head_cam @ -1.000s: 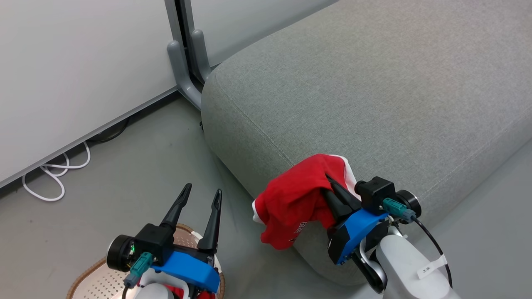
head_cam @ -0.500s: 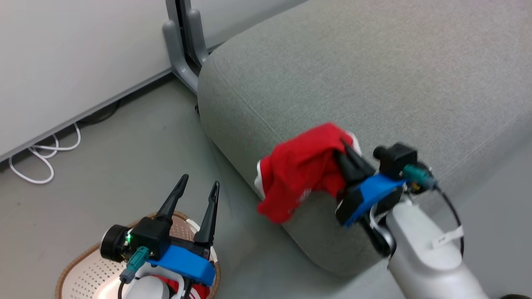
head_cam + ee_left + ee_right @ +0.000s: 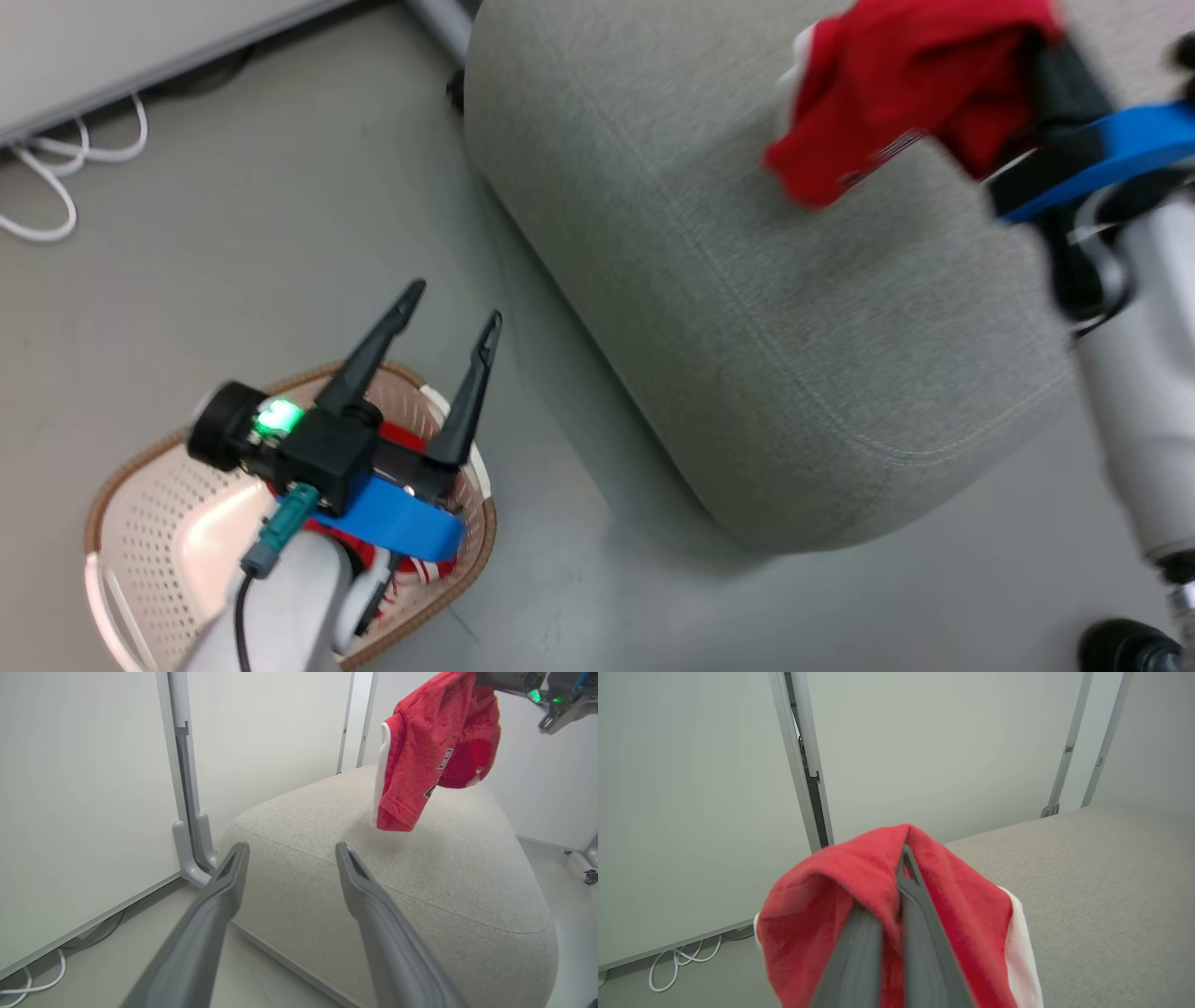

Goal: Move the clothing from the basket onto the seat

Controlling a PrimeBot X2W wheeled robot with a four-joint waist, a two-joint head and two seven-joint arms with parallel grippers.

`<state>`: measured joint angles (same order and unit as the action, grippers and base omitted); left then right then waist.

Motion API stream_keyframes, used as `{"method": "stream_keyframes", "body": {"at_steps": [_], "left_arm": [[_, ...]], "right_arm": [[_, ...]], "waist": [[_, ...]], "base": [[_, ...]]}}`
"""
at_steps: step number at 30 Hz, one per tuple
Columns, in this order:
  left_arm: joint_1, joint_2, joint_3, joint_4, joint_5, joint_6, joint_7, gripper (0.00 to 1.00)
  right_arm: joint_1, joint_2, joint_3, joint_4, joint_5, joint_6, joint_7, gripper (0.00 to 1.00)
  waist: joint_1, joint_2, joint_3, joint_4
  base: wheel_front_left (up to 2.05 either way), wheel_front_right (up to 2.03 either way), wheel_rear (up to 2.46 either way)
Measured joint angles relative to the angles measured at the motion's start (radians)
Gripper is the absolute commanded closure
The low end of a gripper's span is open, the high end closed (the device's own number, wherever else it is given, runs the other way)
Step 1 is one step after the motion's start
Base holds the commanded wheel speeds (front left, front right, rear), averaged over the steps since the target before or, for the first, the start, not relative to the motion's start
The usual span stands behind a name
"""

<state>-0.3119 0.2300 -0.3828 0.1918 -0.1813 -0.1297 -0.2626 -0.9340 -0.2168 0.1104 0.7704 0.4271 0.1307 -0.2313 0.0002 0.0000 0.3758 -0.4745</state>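
1. The basket (image 3: 168, 439) is seen on the floor nearest the robot, with one red garment (image 3: 400, 435) left inside.
2. The left gripper (image 3: 456, 301) is held over the basket, fingers spread wide and grasping nothing.
3. The seat (image 3: 747, 355) is found just beyond.
4. Farthest off, the other red garment (image 3: 896, 65) is pinched in the clenched right gripper (image 3: 901, 877) and hung above the seat, not yet laid on it.
5. The carrying step is judged to be in hand. Lowering onto the cushion and a release are called for next, and the basket must then be emptied.
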Motion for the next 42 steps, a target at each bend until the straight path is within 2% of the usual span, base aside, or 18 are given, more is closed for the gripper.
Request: {"method": "stream_keyframes", "body": {"at_steps": [3,10,16,22,23,26,30,42], "left_arm": [[-0.040,0.038,-0.008,-0.041,0.007,0.000,0.003,0.00],[-0.070,0.101,-0.011,-0.155,0.030,0.000,0.026,0.00],[-0.072,0.124,-0.015,-0.228,0.035,0.001,0.059,0.00],[-0.070,0.127,-0.022,-0.237,0.033,0.003,0.064,0.00],[-0.070,0.126,-0.024,-0.235,0.032,0.004,0.064,0.00],[-0.076,0.123,-0.030,-0.228,0.030,0.004,0.059,0.00],[-0.085,0.119,-0.032,-0.209,0.023,0.005,0.052,0.00],[-0.100,0.081,-0.061,-0.126,0.003,0.005,0.023,0.00]], "right_arm": [[-0.043,-0.076,-0.068,0.004,0.024,0.000,-0.012,1.00],[-0.078,-0.123,-0.140,0.054,0.015,0.000,-0.026,1.00],[-0.083,-0.129,-0.201,0.113,-0.020,0.000,-0.030,1.00],[-0.076,-0.123,-0.250,0.123,-0.087,0.000,-0.030,1.00],[-0.074,-0.122,-0.259,0.121,-0.098,0.000,-0.030,0.89],[-0.066,-0.114,-0.295,0.101,-0.134,0.000,-0.031,0.00],[-0.060,-0.087,-0.310,0.100,-0.164,0.000,-0.031,0.00],[-0.015,-0.071,-0.321,0.131,-0.217,0.000,-0.031,0.00]], "waist": [[0.0000,0.0000,0.065,0.023],[0.0001,0.0000,0.202,0.080],[0.0001,0.0000,0.290,0.122],[0.0000,0.0000,0.331,0.145],[0.0000,0.0000,0.333,0.149],[0.0000,-0.0001,0.332,0.155],[0.0000,0.0000,0.323,0.156],[-0.0001,0.0000,0.255,0.179]], "base": [[0.00,0.00,0.00],[0.00,0.00,0.00],[0.00,0.00,0.00],[0.00,0.00,0.00],[0.00,0.00,0.00],[0.00,0.00,0.00],[0.00,0.00,0.00],[0.00,0.00,0.00]]}}
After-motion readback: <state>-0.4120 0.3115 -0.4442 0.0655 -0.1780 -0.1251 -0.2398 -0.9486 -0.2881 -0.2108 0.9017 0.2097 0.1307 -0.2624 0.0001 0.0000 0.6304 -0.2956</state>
